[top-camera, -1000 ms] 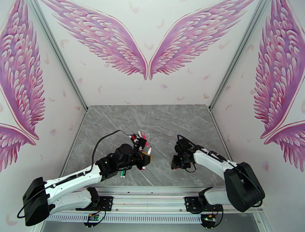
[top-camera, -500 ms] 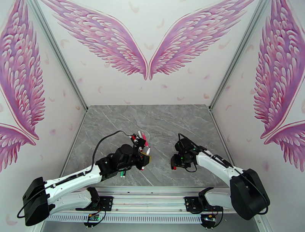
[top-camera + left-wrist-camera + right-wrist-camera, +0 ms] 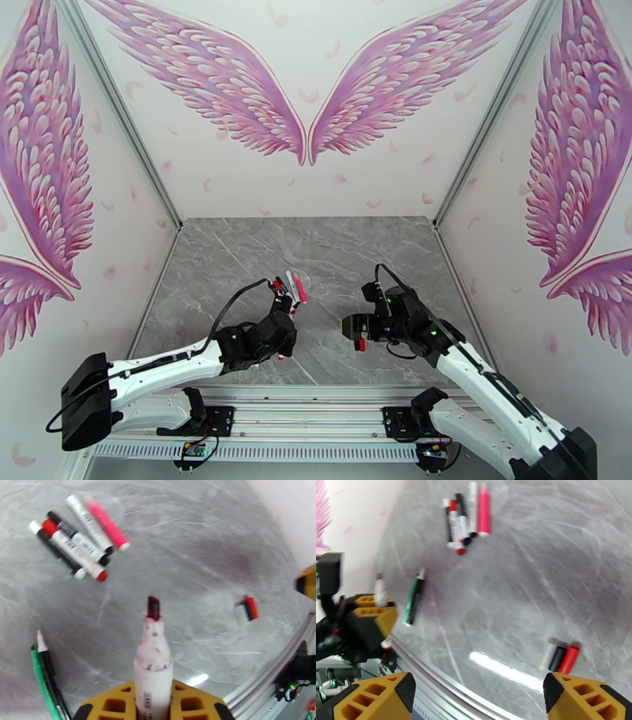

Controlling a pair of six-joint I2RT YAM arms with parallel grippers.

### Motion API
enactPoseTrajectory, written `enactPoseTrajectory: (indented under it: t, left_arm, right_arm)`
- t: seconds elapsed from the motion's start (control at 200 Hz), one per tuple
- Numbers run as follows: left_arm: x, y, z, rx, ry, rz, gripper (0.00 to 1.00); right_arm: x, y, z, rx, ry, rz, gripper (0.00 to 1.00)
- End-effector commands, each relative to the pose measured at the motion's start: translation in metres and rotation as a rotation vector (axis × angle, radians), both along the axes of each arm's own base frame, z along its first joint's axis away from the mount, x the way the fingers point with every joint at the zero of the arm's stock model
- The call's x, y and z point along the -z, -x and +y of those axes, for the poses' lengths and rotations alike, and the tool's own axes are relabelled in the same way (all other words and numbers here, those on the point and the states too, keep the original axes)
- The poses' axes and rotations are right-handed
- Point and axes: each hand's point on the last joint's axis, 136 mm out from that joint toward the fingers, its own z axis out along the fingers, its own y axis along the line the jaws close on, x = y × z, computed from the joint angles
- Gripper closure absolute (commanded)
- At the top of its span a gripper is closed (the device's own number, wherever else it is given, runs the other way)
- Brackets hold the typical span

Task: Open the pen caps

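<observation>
Clamped tight in the left gripper (image 3: 153, 713), between its yellow pads: a white-barrelled plastic marker pen (image 3: 153, 673), cap off, collar smeared pink, dark red chisel tip pointing straight out from the wrist over the grey marbled tabletop (image 3: 205, 559). Spread wide, the right gripper (image 3: 482, 703), nothing between the jaws, hovering low over the table close to the front rail. Just beyond the finger at the right of its wrist view, lying flat and touching side by side: three short plastic pen caps (image 3: 559, 657), whitish, black and red, long axes parallel; from the left wrist, well off to the right of the held tip. Further out, a cluster of slim marker pens (image 3: 75, 539), white, black, red and hot pink, packed together along one diagonal, caps apparently on; from above, lying between the two arms but nearer the left gripper than the right. Beside the left arm, a green-and-black pair of thin pens (image 3: 412, 598), parallel and touching, seemingly opened already, though too blurred to swear to. Judging by three loose caps, roughly halfway through. Likely next: parking the opened pen, then going for the cluster, ahead and to the left of the left jaws, farther off for the free right ones, barrels slanting across both lines of approach, so a turn of the wrist needed to close square across one.
</observation>
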Motion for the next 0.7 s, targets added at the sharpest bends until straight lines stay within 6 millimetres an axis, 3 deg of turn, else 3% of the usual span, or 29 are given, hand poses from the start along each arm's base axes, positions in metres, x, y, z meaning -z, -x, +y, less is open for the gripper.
enactPoseTrajectory:
  t: [0.0,0.275,0.695]
  left_arm:
    - [0.004,-0.011,0.019,-0.119,-0.09,-0.018,0.81]
    - [0.027,-0.021,0.03,-0.169,-0.244,0.024,0.82]
    - [0.065,-0.02,0.039,-0.242,-0.415,0.119,0.83]
  right_arm:
    - [-0.015,0.012,0.014,-0.082,-0.098,-0.043,0.01]
    - [-0.012,0.018,0.013,-0.07,-0.118,-0.05,0.01]
    - [-0.003,0.016,0.005,-0.036,-0.066,-0.046,0.01]
